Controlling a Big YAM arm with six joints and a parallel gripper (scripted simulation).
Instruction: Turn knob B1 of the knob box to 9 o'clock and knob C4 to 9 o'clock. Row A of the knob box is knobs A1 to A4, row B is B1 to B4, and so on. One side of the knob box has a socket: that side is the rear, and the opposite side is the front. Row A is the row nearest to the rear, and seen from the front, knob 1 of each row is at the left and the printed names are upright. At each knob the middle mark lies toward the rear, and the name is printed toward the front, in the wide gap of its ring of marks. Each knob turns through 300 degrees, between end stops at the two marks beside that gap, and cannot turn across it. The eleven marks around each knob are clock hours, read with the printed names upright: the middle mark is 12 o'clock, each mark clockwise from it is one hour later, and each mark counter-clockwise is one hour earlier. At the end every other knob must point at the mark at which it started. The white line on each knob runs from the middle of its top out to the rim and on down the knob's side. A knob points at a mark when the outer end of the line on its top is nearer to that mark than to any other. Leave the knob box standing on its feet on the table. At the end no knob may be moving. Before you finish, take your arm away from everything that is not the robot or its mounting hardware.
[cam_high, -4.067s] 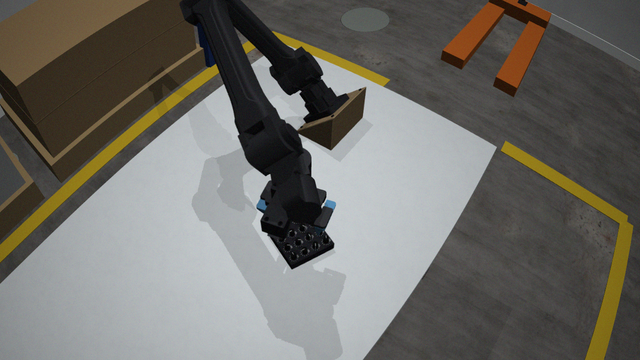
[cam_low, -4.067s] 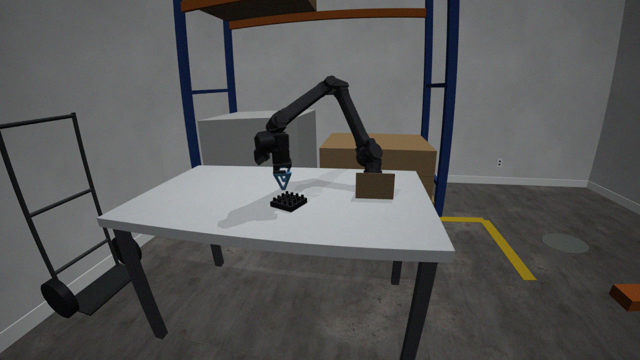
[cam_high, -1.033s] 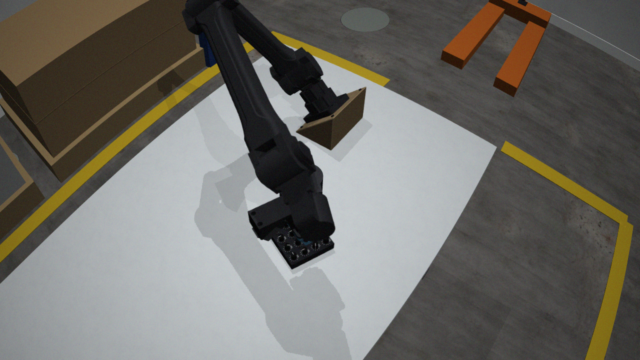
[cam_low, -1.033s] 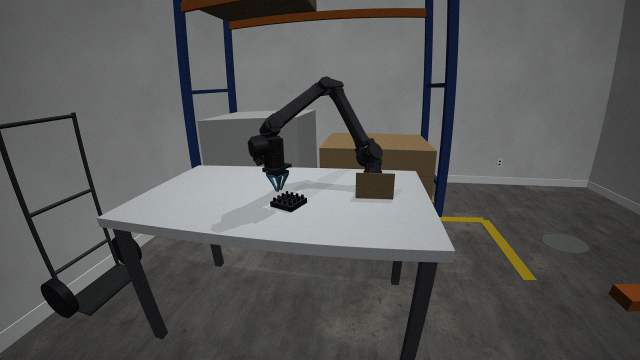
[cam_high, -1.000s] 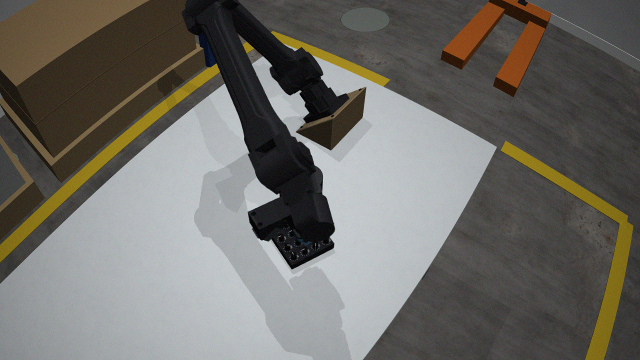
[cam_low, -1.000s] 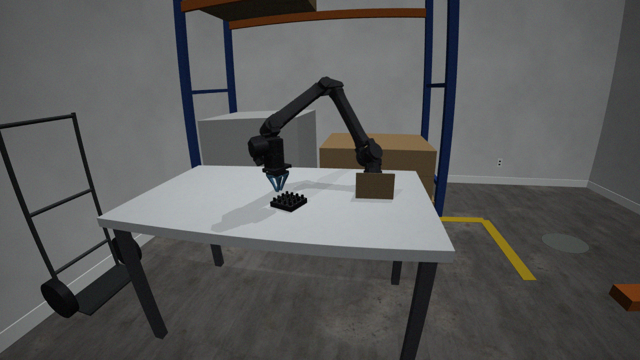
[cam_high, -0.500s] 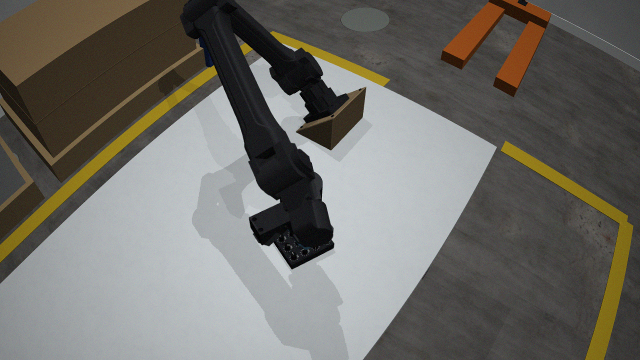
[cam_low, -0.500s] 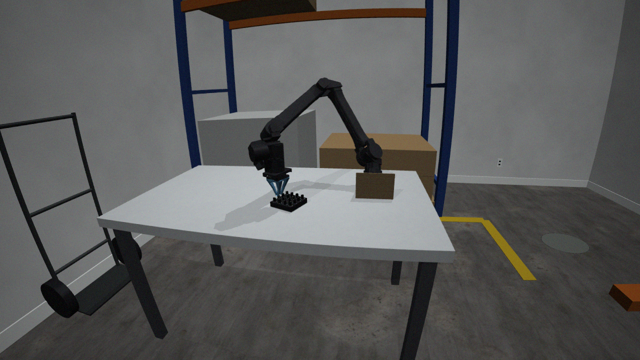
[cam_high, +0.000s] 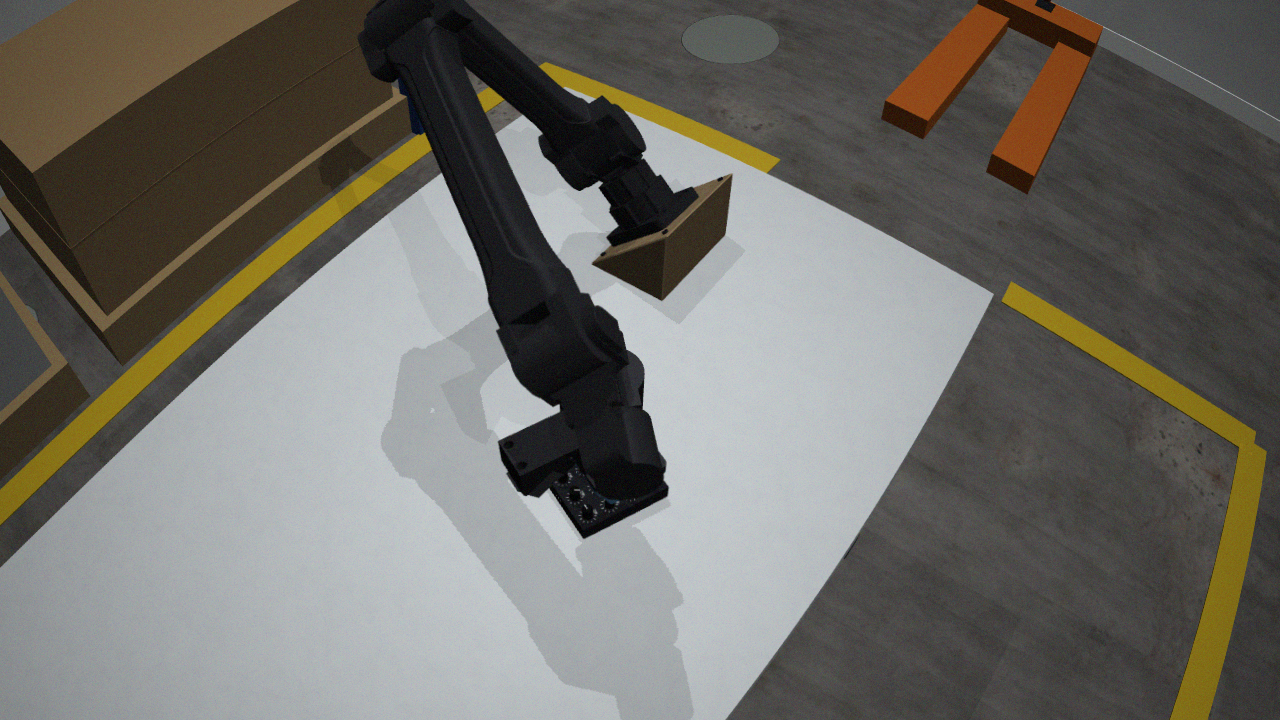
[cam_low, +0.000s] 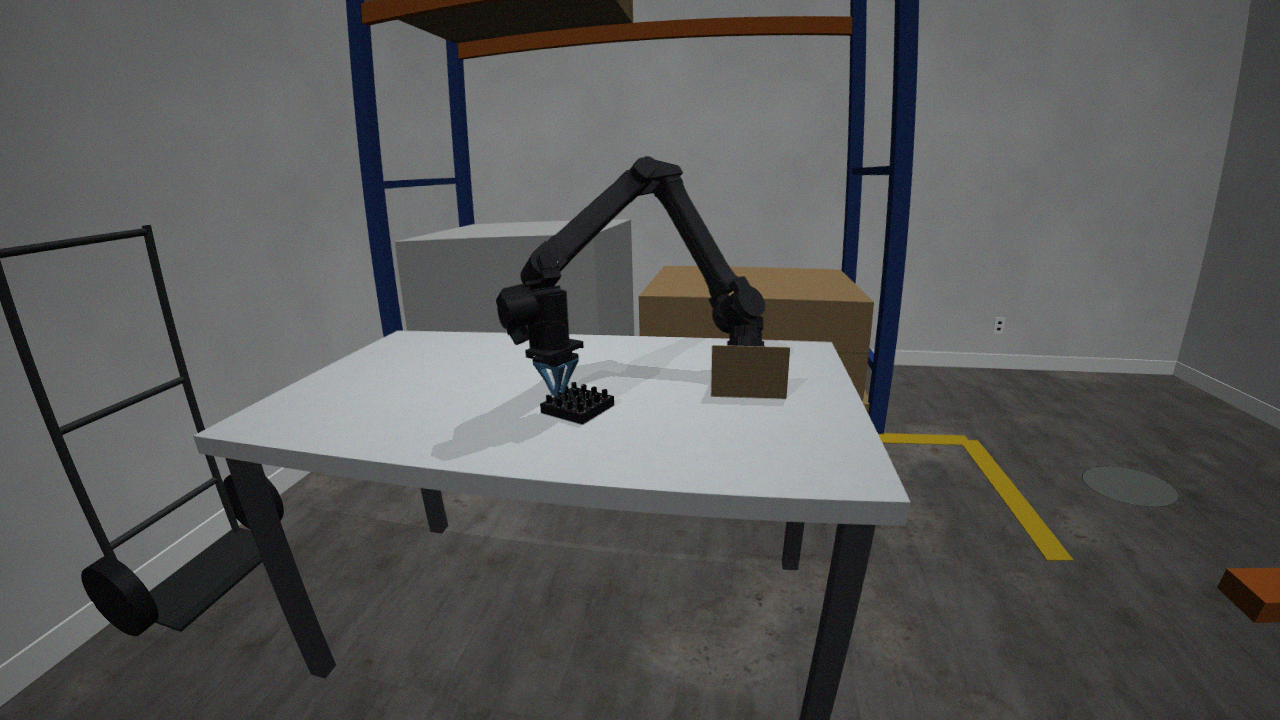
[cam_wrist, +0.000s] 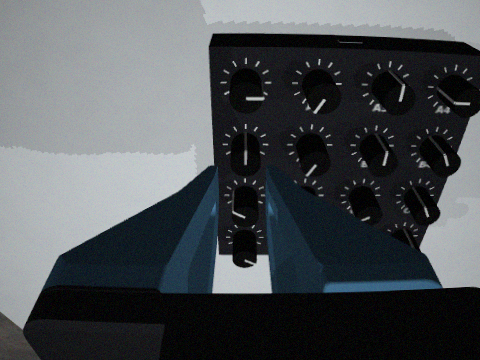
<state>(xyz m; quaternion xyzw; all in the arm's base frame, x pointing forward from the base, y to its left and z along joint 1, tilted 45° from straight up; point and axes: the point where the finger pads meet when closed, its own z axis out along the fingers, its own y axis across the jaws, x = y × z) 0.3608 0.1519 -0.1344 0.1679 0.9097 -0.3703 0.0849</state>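
Observation:
The black knob box (cam_high: 594, 514) (cam_low: 575, 405) (cam_wrist: 340, 140) stands on the white table (cam_high: 268, 537) (cam_low: 375, 402), with four rows of knobs that each carry a white line. My gripper (cam_low: 554, 387) (cam_wrist: 242, 180) points straight down just above the box's left end as the exterior camera sees it. Its blue fingers stand a little apart with nothing gripped. In the wrist view they straddle the leftmost column of knobs, with the two nearest knobs of that column (cam_wrist: 244, 203) showing in the gap between them. In the top view the wrist hides the fingers and much of the box.
The arm's base stands on a brown wedge block (cam_high: 680, 241) (cam_low: 750, 371) at the back of the table. Cardboard boxes (cam_high: 134, 161) and a blue rack (cam_low: 881, 223) stand behind the table. A hand truck (cam_low: 98, 429) stands at the left.

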